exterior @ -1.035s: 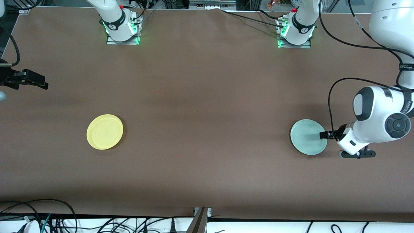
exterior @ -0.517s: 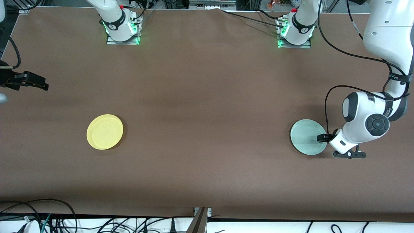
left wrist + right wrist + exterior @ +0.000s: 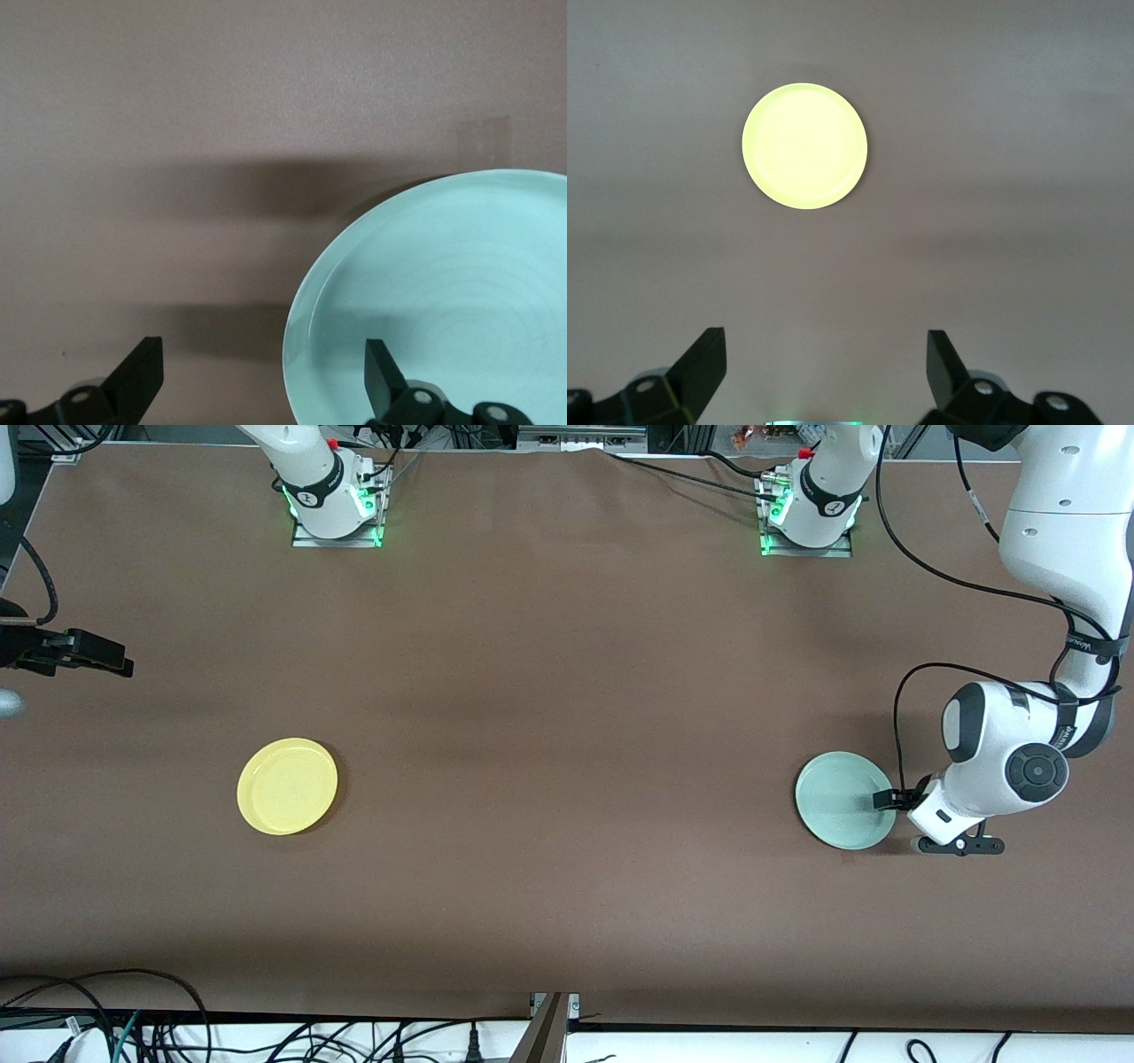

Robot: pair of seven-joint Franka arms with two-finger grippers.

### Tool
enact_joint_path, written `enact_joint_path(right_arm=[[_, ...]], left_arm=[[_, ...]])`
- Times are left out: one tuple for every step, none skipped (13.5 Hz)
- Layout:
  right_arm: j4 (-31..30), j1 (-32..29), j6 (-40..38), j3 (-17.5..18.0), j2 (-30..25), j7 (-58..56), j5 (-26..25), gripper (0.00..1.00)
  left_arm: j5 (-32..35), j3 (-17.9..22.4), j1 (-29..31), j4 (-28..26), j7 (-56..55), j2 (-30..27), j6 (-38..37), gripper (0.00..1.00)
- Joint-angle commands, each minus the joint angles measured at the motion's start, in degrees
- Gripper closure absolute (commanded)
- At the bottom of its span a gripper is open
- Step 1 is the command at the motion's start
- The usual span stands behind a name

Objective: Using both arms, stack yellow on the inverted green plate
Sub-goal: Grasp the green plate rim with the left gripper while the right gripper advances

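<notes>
- We see the green plate (image 3: 842,811), pale mint, rim up, at the left arm's end; left gripper (image 3: 889,799) spread wide at its edge.
- The yellow plate (image 3: 287,786) lies rim up toward the right arm's end.
- The right gripper (image 3: 97,654) waits, fingers apart.

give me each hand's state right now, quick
Left hand: open, straddling the rim of the round pale mint-green plate, one finger over it, holding nothing.
Right hand: open, holding nothing, up over the table, waiting.

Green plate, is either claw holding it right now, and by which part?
Nothing is held. The left claw is open, straddling the rim of the pale mint-green round plate; the right claw waits open.
</notes>
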Motion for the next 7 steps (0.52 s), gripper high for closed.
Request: enact_joint_path(right_arm=[[0.19, -0.54, -0.76, 0.27, -0.06, -0.9, -0.31, 0.0], [0.19, -0.72, -0.76, 0.27, 0.29, -0.9, -0.22, 0.0], [0.19, -0.89, -0.76, 0.27, 0.55, -0.9, -0.22, 0.0], [0.02, -1.5, -0.76, 0.27, 0.73, -0.64, -0.13, 0.0], [0.02, -1.77, -0.76, 0.27, 0.9, -0.38, -0.13, 0.0], [0.11, -1.77, -0.76, 0.27, 0.99, -0.81, -0.04, 0.0], [0.02, -1.77, -0.76, 0.27, 1.08, -0.81, -0.13, 0.0]], left_arm=[[0.45, -0.77, 0.82, -0.65, 0.92, 0.08, 0.26, 0.0], [0.45, -0.86, 0.82, -0.74, 0.92, 0.08, 0.26, 0.04], [0.45, -0.86, 0.82, -0.74, 0.92, 0.16, 0.26, 0.13], [0.45, -0.86, 0.82, -0.74, 0.92, 0.16, 0.26, 0.17], [0.45, -0.86, 0.82, -0.74, 0.92, 0.16, 0.26, 0.23], [0.45, -0.86, 0.82, -1.0, 1.01, 0.16, 0.26, 0.26], [0.45, -0.94, 0.82, -1.0, 0.92, 0.16, 0.26, 0.33]])
